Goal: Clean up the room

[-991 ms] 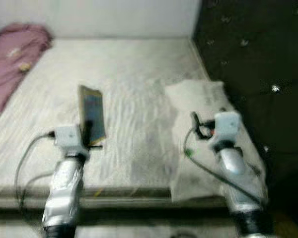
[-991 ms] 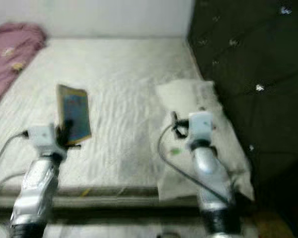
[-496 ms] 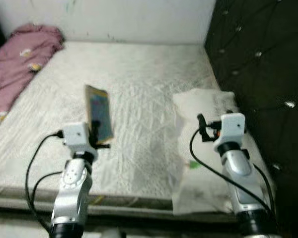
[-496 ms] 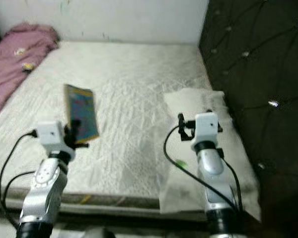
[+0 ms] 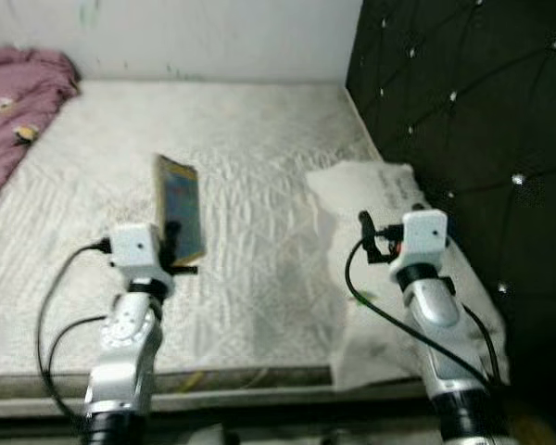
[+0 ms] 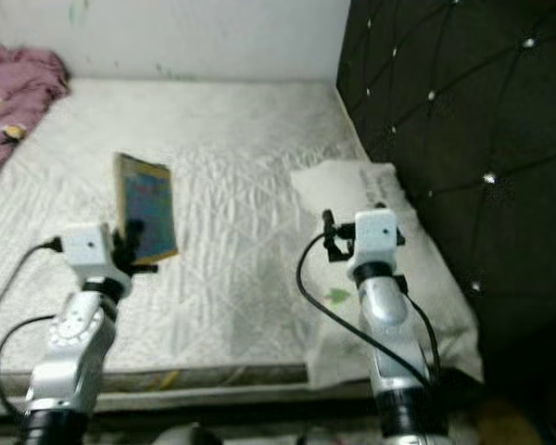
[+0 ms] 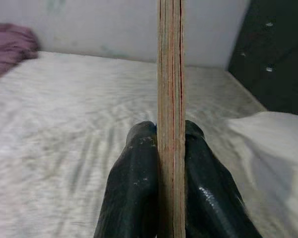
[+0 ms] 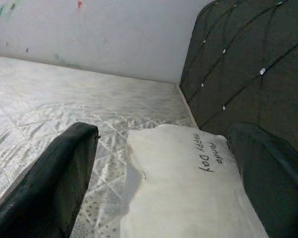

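A thin book [image 5: 180, 210] with a blue cover and yellowish edges stands upright above the mattress [image 5: 250, 167], held by my left gripper [image 5: 173, 243]. In the left wrist view the two black fingers [image 7: 134, 193] press both sides of the book's edge [image 7: 170, 99]. My right gripper [image 5: 366, 237] hovers open over a white pillow [image 5: 371, 190] with nothing between its fingers [image 8: 59, 178]. The pillow [image 8: 188, 193] carries small dark lettering.
A dark tufted headboard [image 5: 463, 111] rises along the right side of the bed. A pink blanket [image 5: 18, 102] is bunched at the far left corner by the white wall [image 5: 167, 37]. The mattress's front edge [image 5: 213, 380] runs just below my arms.
The whole picture shifts between frames, so the camera has moved; the blur has eased. The book stays in my left gripper and the right gripper stays open over the pillow.
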Tool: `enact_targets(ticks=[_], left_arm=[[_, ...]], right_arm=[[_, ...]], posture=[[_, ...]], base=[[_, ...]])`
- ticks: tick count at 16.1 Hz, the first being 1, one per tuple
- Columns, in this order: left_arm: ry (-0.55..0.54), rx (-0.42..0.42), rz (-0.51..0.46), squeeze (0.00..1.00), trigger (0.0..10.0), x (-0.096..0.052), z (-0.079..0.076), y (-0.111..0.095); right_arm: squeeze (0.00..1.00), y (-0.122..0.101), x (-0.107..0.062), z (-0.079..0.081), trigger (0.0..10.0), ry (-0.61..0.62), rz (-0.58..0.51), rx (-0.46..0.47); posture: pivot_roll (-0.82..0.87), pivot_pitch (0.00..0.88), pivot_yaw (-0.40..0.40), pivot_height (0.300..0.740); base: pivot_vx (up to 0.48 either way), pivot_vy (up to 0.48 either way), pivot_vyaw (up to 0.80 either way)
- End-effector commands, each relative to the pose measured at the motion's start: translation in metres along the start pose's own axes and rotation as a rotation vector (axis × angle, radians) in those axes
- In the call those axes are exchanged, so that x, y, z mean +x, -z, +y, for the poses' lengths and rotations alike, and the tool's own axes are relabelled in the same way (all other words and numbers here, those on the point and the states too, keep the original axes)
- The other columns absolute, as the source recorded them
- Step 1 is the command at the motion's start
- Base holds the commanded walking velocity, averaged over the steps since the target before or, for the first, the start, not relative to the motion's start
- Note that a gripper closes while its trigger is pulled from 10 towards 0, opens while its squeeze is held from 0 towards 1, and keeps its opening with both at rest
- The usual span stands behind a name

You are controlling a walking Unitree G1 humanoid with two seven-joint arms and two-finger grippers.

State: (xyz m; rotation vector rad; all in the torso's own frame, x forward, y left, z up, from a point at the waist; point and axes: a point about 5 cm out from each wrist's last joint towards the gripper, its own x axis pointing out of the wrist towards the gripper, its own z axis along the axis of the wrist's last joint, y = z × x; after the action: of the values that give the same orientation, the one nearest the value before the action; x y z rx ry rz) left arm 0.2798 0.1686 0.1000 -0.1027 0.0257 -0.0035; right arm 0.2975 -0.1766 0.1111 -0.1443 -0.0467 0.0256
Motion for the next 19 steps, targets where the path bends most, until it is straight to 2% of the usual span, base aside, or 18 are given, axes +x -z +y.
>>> enact_targets(ticks=[1, 3, 4, 7, 9, 10, 11, 12, 14, 19], left_arm=[[0.035, -0.025, -0.028, 0.0, 10.0, 0.002, -0.009, -0.008], [0.043, -0.078, -0.019, 0.0, 10.0, -0.002, -0.009, -0.009], [0.057, -0.058, -0.042, 0.0, 10.0, -0.006, -0.007, -0.01], [-0.025, 0.025, -0.06, 0.0, 10.0, -0.023, 0.008, -0.007], [-0.044, 0.057, -0.038, 0.0, 10.0, -0.038, 0.014, 0.0], [-0.1, 0.11, -0.005, 0.0, 10.0, -0.047, 0.018, 0.007], [-0.098, 0.111, 0.008, 0.0, 10.0, -0.051, 0.018, 0.01], [-0.081, 0.103, 0.002, 0.0, 10.0, -0.054, 0.016, 0.01], [-0.053, 0.104, -0.008, 0.0, 10.0, -0.052, 0.011, 0.009], [-0.06, 0.136, -0.004, 0.0, 10.0, -0.051, 0.01, 0.008]], right_arm=[[0.0, -0.002, 0.0, -0.006, 10.0, 0.017, -0.004, -0.006], [0.0, -0.002, -0.002, -0.007, 10.0, 0.018, -0.004, -0.008], [0.0, -0.001, -0.005, -0.007, 10.0, 0.018, 0.001, -0.008], [0.0, 0.004, -0.017, -0.007, 10.0, 0.032, 0.016, 0.006], [0.0, 0.006, -0.027, -0.004, 10.0, 0.024, 0.021, -0.017], [0.0, 0.005, -0.034, 0.003, 10.0, -0.008, 0.009, -0.065], [0.0, 0.012, -0.037, 0.004, 10.0, -0.006, 0.06, -0.044], [0.0, 0.016, -0.039, 0.004, 10.0, -0.003, 0.089, -0.038], [0.0, 0.029, -0.039, 0.002, 10.0, 0.008, 0.17, 0.032], [0.0, 0.025, -0.04, 0.011, 10.0, -0.041, 0.144, 0.069]], posture=[[-0.03, 0.0, 0.013, 0.74], [-0.03, 0.0, 0.008, 0.74], [-0.03, 0.0, 0.01, 0.74], [-0.02, 0.015, 0.011, 0.74], [-0.01, 0.012, 0.003, 0.74], [-0.01, 0.009, 0.001, 0.74], [0.0, 0.008, -0.002, 0.74], [0.0, 0.008, -0.001, 0.74], [0.0, 0.006, 0.0, 0.74], [0.0, 0.006, 0.008, 0.74]], base=[[0.0, 0.0, 0.0], [0.0, 0.0, 0.0], [0.0, 0.0, 0.0], [0.0, 0.0, 0.0], [0.0, 0.0, 0.0], [0.0, 0.0, 0.0], [0.0, 0.0, 0.0], [0.0, 0.0, 0.0], [0.0, 0.0, 0.0], [0.0, 0.0, 0.0]])
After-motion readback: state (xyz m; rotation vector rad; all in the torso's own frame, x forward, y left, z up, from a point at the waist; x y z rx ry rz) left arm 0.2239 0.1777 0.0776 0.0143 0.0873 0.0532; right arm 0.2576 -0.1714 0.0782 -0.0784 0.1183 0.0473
